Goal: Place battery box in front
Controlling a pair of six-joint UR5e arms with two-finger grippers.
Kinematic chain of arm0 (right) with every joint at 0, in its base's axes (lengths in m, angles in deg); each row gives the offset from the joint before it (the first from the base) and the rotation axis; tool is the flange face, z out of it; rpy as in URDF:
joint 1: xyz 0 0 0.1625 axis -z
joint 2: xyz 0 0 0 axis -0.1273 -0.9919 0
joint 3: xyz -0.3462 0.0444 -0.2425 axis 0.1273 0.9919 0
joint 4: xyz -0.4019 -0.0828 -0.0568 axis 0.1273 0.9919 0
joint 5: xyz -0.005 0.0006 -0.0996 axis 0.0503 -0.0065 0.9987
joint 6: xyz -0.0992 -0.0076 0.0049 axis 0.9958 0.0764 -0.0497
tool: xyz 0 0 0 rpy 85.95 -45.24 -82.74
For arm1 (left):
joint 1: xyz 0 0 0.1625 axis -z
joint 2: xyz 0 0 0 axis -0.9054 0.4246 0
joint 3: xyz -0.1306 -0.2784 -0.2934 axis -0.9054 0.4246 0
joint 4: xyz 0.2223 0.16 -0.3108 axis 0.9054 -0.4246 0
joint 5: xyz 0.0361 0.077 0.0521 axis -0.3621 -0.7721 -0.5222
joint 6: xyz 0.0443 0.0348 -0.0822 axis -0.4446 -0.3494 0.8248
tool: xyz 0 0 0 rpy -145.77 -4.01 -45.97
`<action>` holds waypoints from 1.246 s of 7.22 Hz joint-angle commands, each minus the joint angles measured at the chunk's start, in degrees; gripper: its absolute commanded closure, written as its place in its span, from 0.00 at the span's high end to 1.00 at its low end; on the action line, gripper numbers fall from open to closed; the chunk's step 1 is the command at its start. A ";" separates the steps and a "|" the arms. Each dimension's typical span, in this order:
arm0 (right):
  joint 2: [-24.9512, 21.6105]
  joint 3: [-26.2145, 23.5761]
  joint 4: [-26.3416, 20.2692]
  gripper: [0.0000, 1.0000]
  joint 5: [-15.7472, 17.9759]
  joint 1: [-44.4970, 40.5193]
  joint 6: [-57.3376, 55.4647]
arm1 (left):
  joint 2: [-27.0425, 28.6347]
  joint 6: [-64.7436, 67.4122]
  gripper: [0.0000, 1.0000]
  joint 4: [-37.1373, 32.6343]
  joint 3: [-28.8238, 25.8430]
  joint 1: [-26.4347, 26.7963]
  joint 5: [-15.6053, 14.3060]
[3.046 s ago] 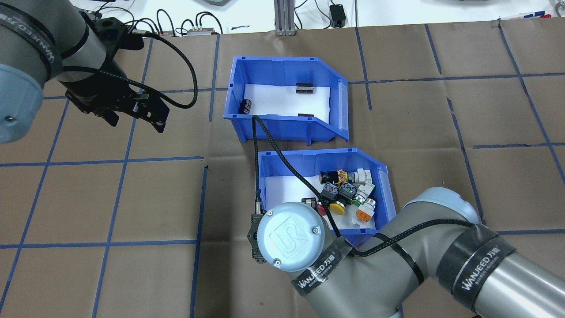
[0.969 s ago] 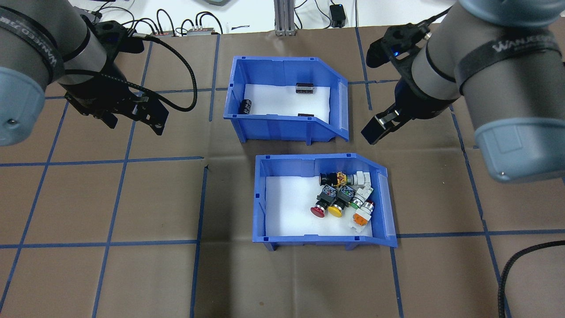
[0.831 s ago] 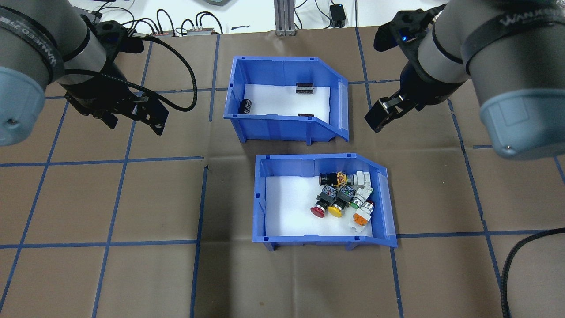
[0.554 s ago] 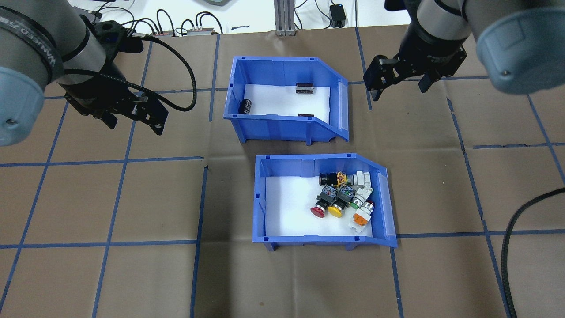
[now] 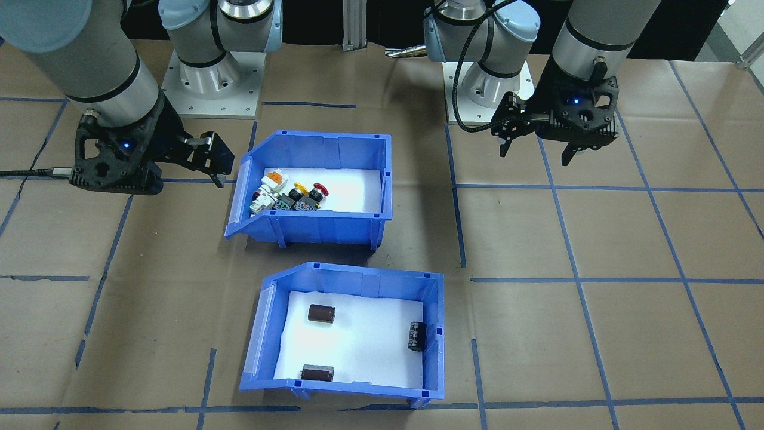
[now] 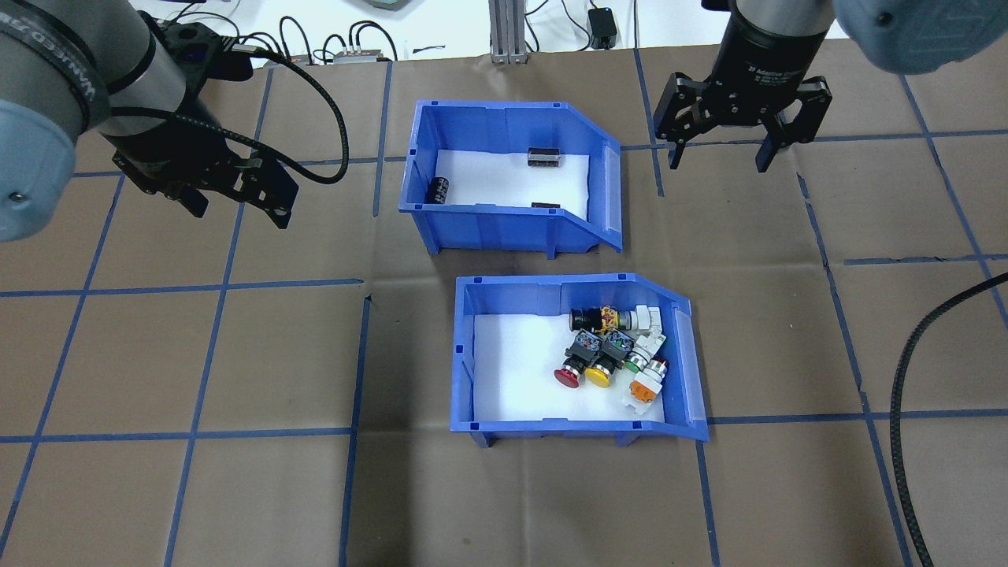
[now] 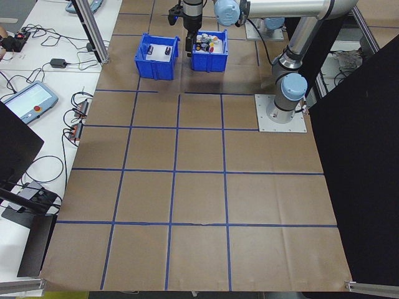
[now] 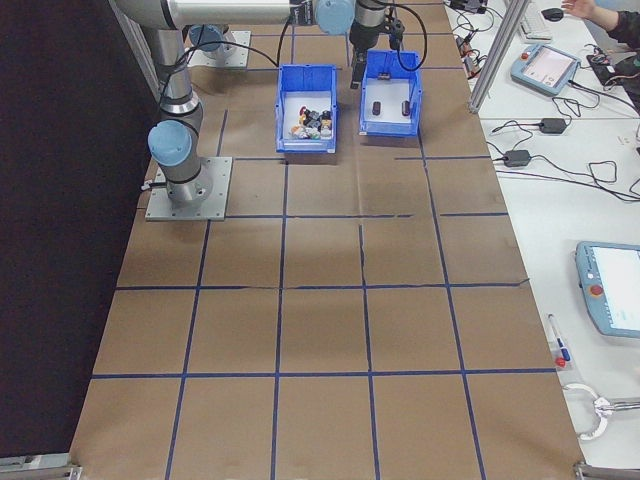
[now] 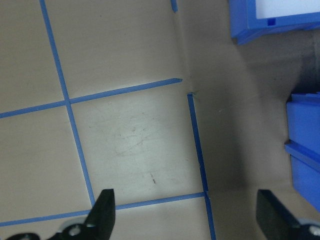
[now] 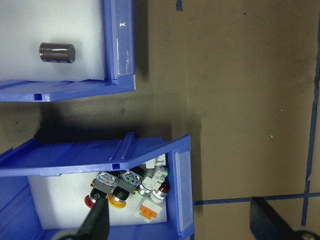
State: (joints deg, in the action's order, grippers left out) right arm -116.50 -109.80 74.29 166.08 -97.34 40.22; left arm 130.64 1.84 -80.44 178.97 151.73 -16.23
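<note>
The battery box [image 6: 504, 228] is a blue bin with white foam and dark cylinders [image 6: 543, 157], standing on the far side of the table from the robot. It also shows as the battery box [image 5: 343, 278], the battery box [image 10: 120, 45] and a corner of the battery box [image 9: 260, 25]. My right gripper [image 6: 718, 161] hangs open and empty above the table, to the right of its sloped side. My left gripper [image 6: 236, 209] hovers open and empty well to its left. Neither touches it. My right gripper [image 10: 185, 225] looks down on both bins' sloped ends.
A second blue bin [image 6: 567, 429] with colourful push-button switches [image 6: 610, 354] stands just nearer the robot than the battery box, offset to the right. Brown paper with blue tape lines [image 6: 197, 433] covers the table. Cables and devices lie beyond the far edge.
My right arm lifted off the switch bin, swung to the far right and turned its wrist, fingers now spread wide. The left gripper shifted only slightly. Both bins stayed put.
</note>
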 commanded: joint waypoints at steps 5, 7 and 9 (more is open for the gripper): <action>-2.05 -1.38 1.66 1.00 3.29 0.38 -6.53 | -0.16 -4.16 1.00 0.16 0.07 -0.02 0.28; -2.14 -1.56 1.75 1.00 3.29 -0.51 -6.63 | -0.60 -4.25 1.00 0.16 0.51 -0.02 0.28; -2.06 -1.65 1.75 1.00 3.38 -0.51 -6.54 | -0.60 -4.25 1.00 0.16 0.59 -0.02 0.28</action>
State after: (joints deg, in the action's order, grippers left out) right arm -118.54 -111.40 76.03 169.43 -97.80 33.67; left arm 130.08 -2.40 -80.29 179.54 151.71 -15.95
